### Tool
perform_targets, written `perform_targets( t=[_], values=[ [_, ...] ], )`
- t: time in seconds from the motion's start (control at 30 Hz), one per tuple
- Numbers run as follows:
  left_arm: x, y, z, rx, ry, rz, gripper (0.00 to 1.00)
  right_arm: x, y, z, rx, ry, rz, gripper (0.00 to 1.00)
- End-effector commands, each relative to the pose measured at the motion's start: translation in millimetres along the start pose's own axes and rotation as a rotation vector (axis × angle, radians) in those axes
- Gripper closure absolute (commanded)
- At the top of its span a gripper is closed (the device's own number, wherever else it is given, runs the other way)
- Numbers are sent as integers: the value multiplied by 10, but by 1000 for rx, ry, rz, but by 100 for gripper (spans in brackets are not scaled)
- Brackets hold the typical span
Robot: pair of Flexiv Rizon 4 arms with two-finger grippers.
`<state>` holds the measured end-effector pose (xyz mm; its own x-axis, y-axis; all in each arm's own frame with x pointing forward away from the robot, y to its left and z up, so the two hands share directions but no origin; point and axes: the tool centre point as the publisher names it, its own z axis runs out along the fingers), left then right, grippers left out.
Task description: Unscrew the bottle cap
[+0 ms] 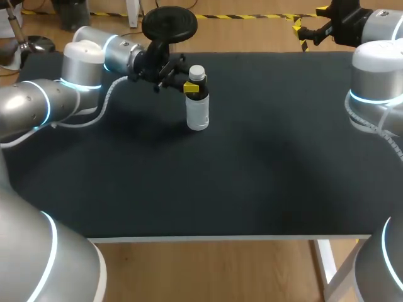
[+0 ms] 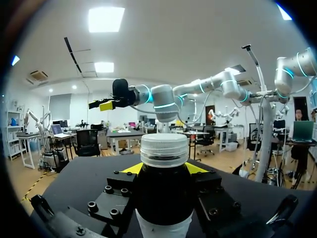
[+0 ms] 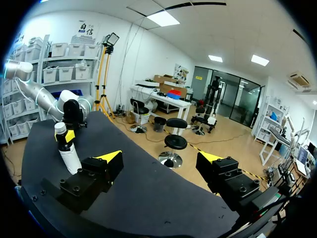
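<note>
A bottle (image 1: 198, 110) with a dark upper part, a white lower label and a white ribbed cap (image 1: 197, 72) stands upright at the back left of the table. My left gripper (image 1: 193, 88) comes in from the left and is shut on the dark shoulder just under the cap. In the left wrist view the bottle (image 2: 164, 198) fills the space between the yellow tips, and the cap (image 2: 164, 148) rises above them. My right gripper (image 1: 301, 33) hangs open and high beyond the table's back right edge. In the right wrist view its fingers (image 3: 111, 158) stand wide apart, far from the bottle (image 3: 69, 158).
The black table top (image 1: 252, 176) stretches to the right and front of the bottle, with its white front edge (image 1: 227, 238) near me. My left arm's white cable (image 1: 101, 110) loops over the back left of the table.
</note>
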<state>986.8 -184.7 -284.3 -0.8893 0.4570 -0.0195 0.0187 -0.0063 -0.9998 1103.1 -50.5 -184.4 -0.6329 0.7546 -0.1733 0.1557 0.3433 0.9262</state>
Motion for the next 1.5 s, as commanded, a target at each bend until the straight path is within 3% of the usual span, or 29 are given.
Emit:
perform_targets(
  t=[0.03,0.17,1.03,1.23,1.5],
  values=[
    [-4,3,6,-1,-12,-3,100,-2,3,4,2,0,0,0],
    [-15,10,-29,2,-68,-31,100,-2,3,4,2,0,0,0],
    [-15,10,-29,2,-68,-31,100,-2,3,4,2,0,0,0],
    [-15,10,-29,2,-68,-31,100,364,107,99,-136,30,82,0],
    [-15,10,-29,2,-68,-31,100,1081,193,192,-255,114,137,0]
  ],
)
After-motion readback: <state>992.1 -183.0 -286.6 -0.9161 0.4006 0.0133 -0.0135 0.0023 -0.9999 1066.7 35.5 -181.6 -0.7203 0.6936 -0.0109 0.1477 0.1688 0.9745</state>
